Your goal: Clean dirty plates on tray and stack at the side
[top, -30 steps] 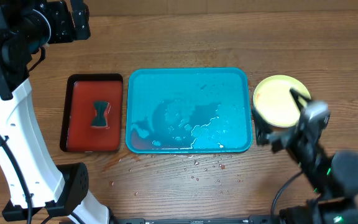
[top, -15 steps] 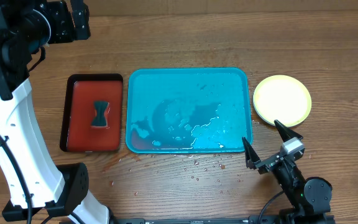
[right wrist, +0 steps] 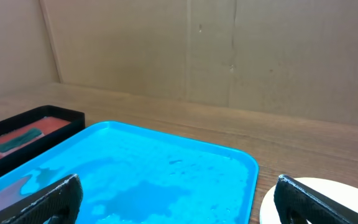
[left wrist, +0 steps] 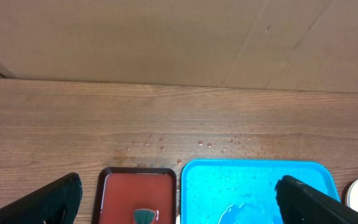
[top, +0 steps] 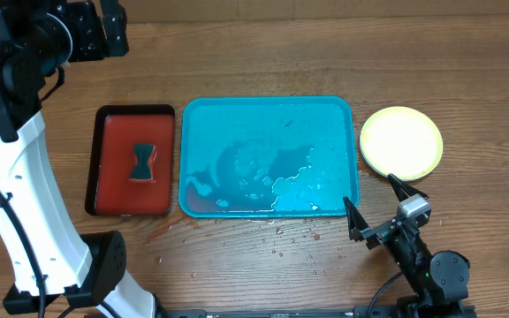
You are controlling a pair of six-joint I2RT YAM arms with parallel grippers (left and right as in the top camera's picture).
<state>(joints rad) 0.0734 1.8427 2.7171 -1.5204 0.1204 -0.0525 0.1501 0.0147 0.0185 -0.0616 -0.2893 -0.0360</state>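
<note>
Plates (top: 401, 142) are stacked off the tray (top: 237, 124), on the table (top: 263, 53) just beside the tray's right short edge, with a thin gap between them. Right gripper (top: 368, 188) is positioned near the stack's front side, off the tray's front-right corner — jaws spread wide, nothing held or touched. Left gripper (left wrist: 178, 179) is raised well apart from the plates. Its jaws are likewise spread fully with nothing gripped, and the red tray (top: 113, 190) and the tray's left end are framed between its fingers.

Only the top plate is shown: round, shallow, yellow-green rim, whitish centre that looks clean. How many lie under it cannot be told from above. In the right wrist view only a white arc of the plate is caught, at lower right.

Tray surface is wet — puddles and droplets across the middle, a reddish patch at the front-left corner. Droplets are also scattered on the wood in front of it. Just left of the tray, the red tray is set with a dark bow-tie sponge (top: 141, 162) on it. Bare wood is seen behind both trays and right of the plates.
</note>
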